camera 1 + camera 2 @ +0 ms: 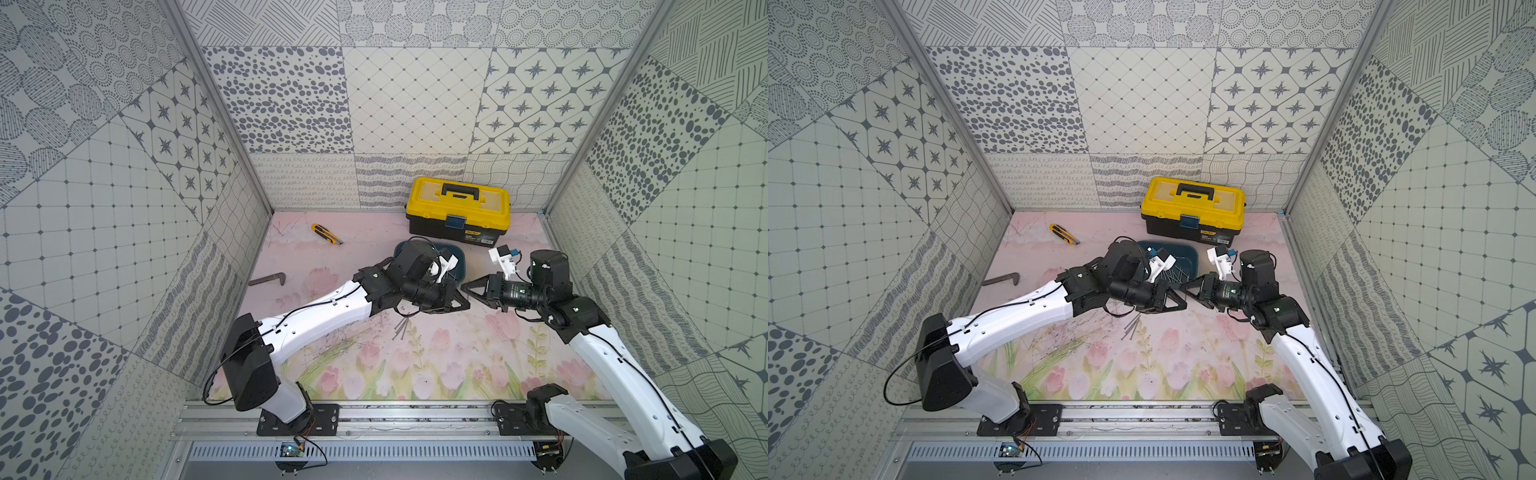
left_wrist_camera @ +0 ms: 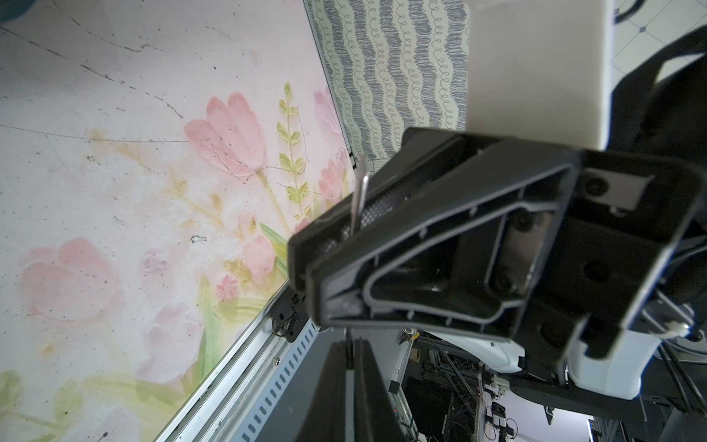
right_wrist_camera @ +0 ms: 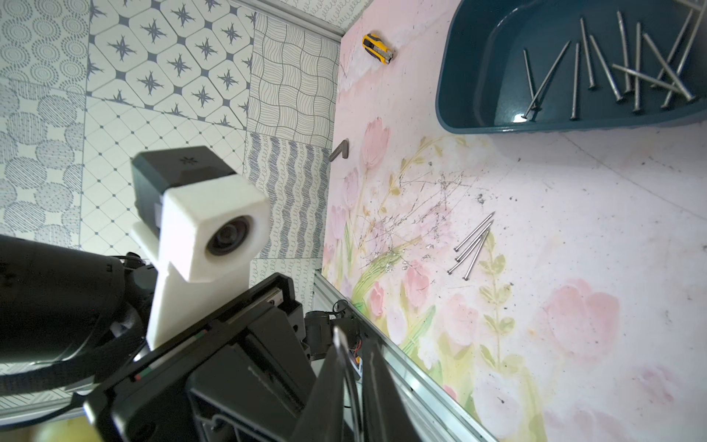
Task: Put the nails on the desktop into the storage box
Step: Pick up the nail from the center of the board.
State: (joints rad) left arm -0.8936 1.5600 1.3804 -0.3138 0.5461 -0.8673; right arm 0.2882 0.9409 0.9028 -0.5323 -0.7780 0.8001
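Pink scuffed desktop point(image 1: 457, 357) | patterned walls point(image 1: 415, 104) | left claw point(image 1: 467, 306), right claw point(image 1: 463, 288) both clench nail point(image 2: 361, 191)

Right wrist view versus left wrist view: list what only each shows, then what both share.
Only the right wrist view: nails lying inside the storage box, a few loose nails, the utility knife, the L-shaped bar and the left wrist camera. Only the left wrist view: the right gripper from its outer side, shut on the held nail. Both: the tulip desktop and the front rail.
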